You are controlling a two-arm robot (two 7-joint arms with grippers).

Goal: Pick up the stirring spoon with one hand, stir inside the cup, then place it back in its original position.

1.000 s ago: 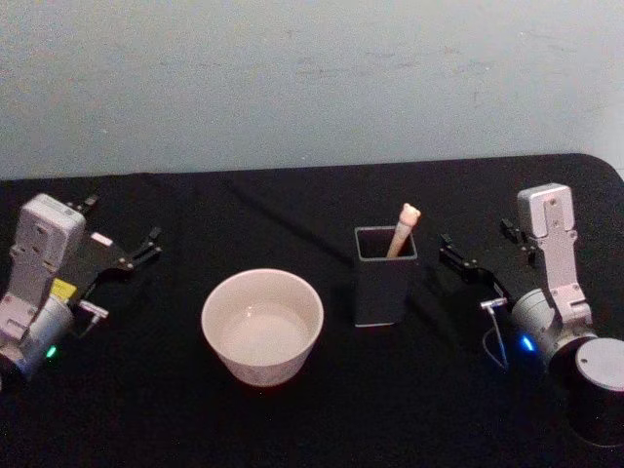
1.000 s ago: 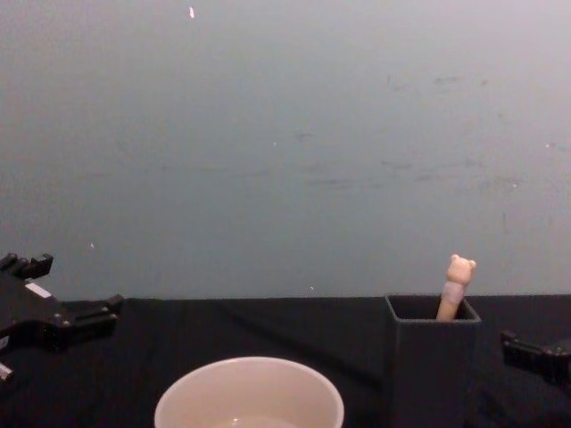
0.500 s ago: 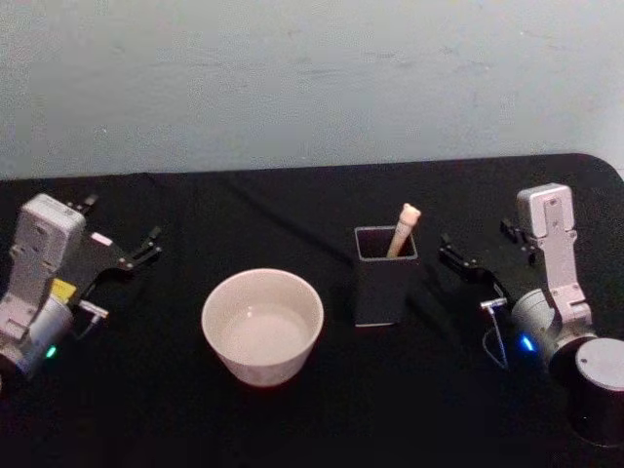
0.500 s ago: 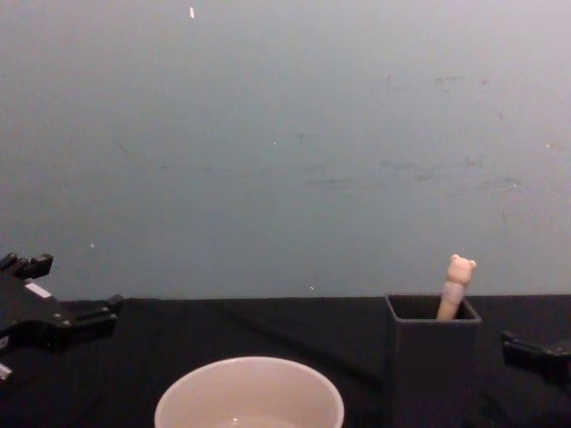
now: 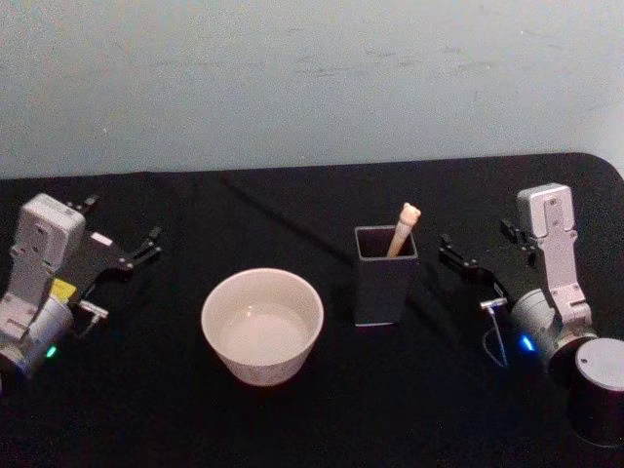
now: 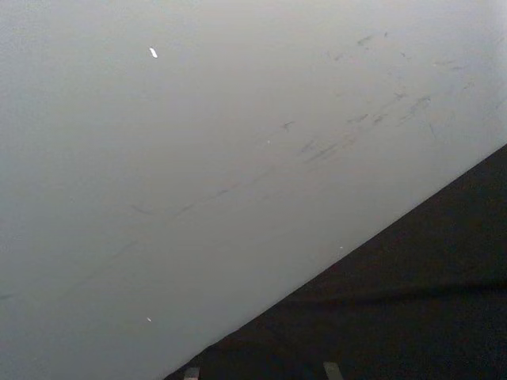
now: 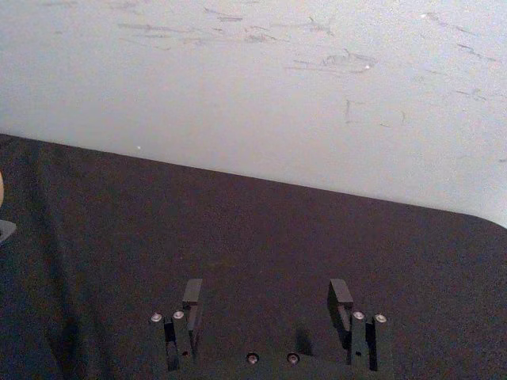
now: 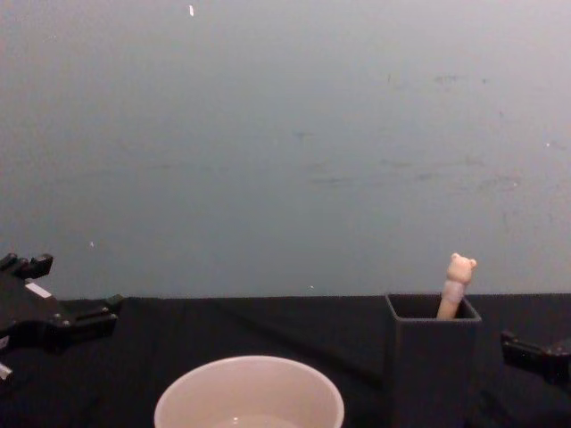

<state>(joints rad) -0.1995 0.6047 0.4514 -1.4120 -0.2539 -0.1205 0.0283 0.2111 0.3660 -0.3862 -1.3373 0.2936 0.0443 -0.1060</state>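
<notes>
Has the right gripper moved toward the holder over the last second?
No. In the head view the right gripper keeps the same gap to the dark holder, with its jaws open. The spoon stands in the holder, untouched.

Dk grey sq holder box (image 5: 384, 278) on black tablecloth (image 5: 292, 409); scuffed pale wall (image 5: 292, 78) behind.

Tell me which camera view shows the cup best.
Head view: the whole cup shows from above, rim and inside, left of the dark holder. The chest view cuts the cup off at the picture's lower edge, leaving just its rim and upper wall.
</notes>
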